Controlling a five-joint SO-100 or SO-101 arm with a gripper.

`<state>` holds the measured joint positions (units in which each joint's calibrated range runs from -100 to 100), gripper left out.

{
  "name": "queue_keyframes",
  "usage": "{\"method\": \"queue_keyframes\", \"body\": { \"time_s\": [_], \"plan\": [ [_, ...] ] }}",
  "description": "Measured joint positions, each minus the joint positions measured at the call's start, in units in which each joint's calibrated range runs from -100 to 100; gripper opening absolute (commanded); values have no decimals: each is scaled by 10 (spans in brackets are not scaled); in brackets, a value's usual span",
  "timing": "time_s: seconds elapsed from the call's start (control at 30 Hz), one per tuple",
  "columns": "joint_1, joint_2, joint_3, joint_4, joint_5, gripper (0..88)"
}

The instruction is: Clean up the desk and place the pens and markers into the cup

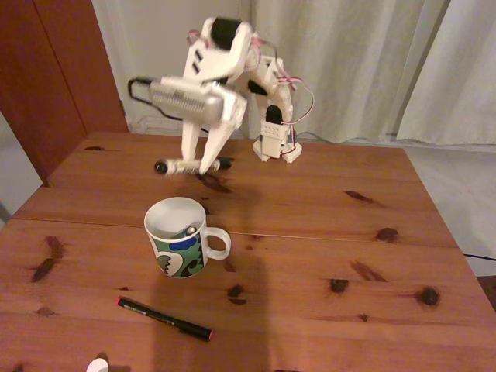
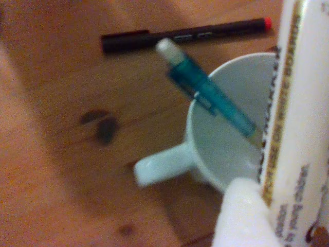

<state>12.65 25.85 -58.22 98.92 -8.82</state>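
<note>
Gripper (image 1: 203,165) is clamped on the marker (image 1: 190,165), holding it roughly level in mid-air above the desk (image 1: 325,225). In fixed view the cup (image 1: 180,236) stands below & nearer the camera than the gripper, handle to the right. Wrist view: marker's white printed body (image 2: 300,123) runs up the right edge, right at the gripper; cup (image 2: 226,134) sits under it w/ the teal pen (image 2: 208,92) leaning inside, top poking past the rim. Black pen (image 2: 185,35) w/ red tip lies flat on the desk nearer the fixed camera than the cup, apart from it.
</note>
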Motion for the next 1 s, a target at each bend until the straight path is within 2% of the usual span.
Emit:
{"method": "queue_keyframes", "body": {
  "time_s": [0.23, 0.53, 1.0],
  "plan": [
    [1, -98, 104, 2, 0, 8],
    [1, -108, 133, -12, 0, 8],
    [19, -175, 340, -239, 0, 8]
  ]
}}
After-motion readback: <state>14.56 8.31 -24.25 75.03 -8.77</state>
